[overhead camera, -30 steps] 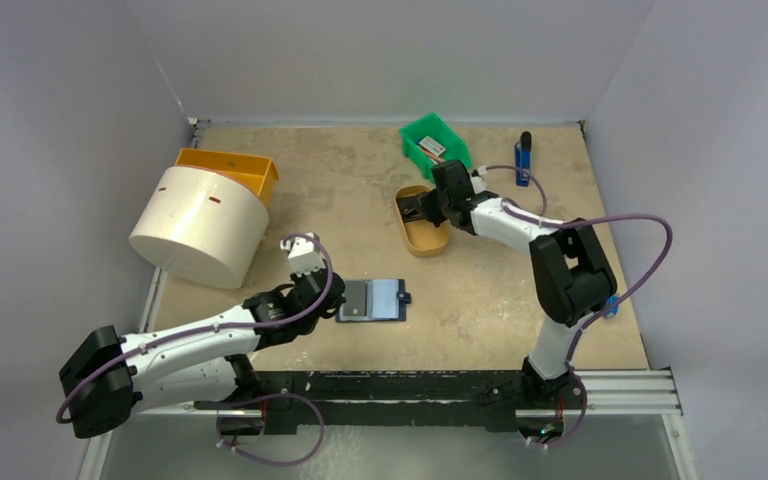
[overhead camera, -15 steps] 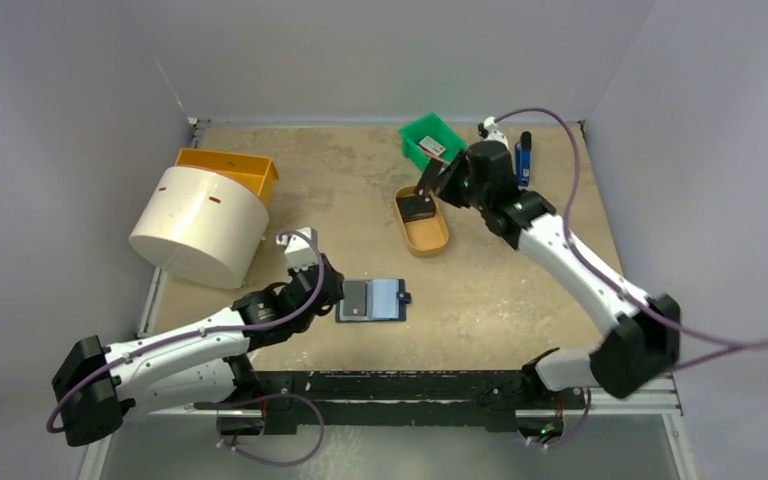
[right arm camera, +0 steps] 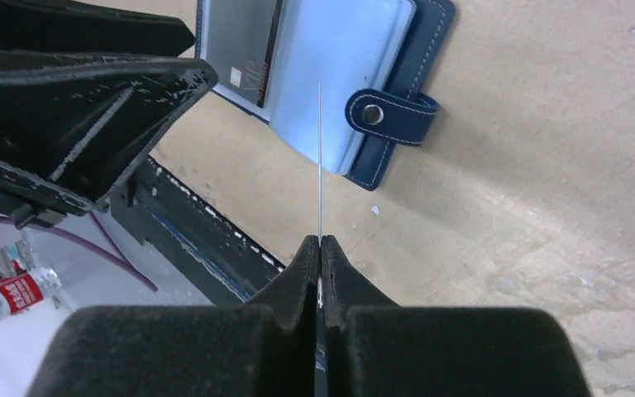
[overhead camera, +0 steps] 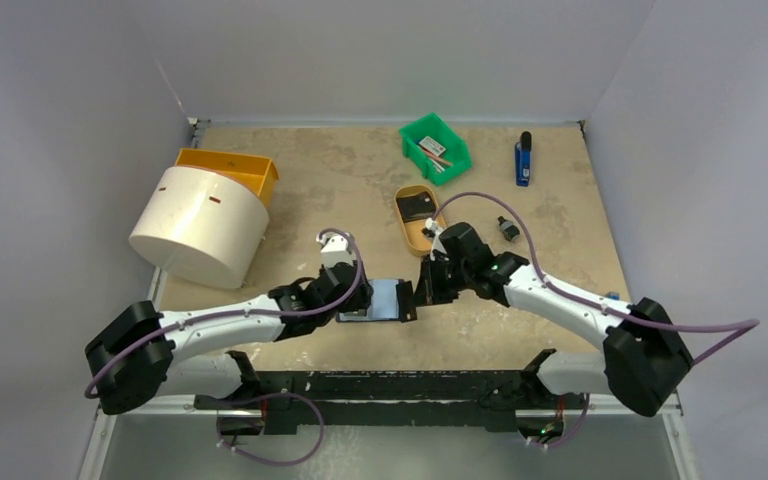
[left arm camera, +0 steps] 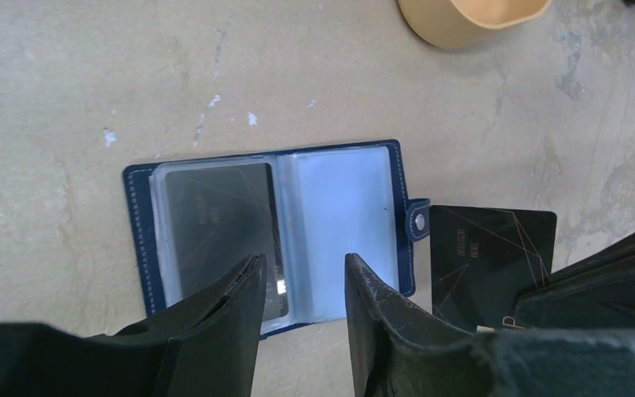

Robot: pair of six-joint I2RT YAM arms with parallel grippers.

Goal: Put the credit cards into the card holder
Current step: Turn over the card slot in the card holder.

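The left tool (left arm camera: 302, 265) stands with its jaws parted and nothing between them. The card holder (left arm camera: 339, 207) lies open flat on the table (left arm camera: 66, 99), directly under and just ahead of those fingertips. Its snap tab points away toward the right tool (right arm camera: 321, 241). The pocket on the left tool's left side holds a dark pocketed card (left arm camera: 215, 215). The pale blue pocket on its right side looks bare.

The right tool is clenched on a credit card (left arm camera: 484, 248). Seen from its own wrist, the card is a thin edge sticking straight out ahead of the fingers. It reaches toward the holder's pale pocket and snap tab. From the left wrist, the card's face shows just beside the tab, and I cannot tell whether it touches the holder.

Beyond both tools is the tan oval tray (overhead camera: 412, 238), with a dark tray card (overhead camera: 418, 207) lying in it. Farther back, a green bin (overhead camera: 415, 130) holds a few small items that I can't make out. Off beyond the left tool, an orange bin (overhead camera: 230, 165) sits behind a big white cylinder (overhead camera: 200, 225); I can't see what is inside it.
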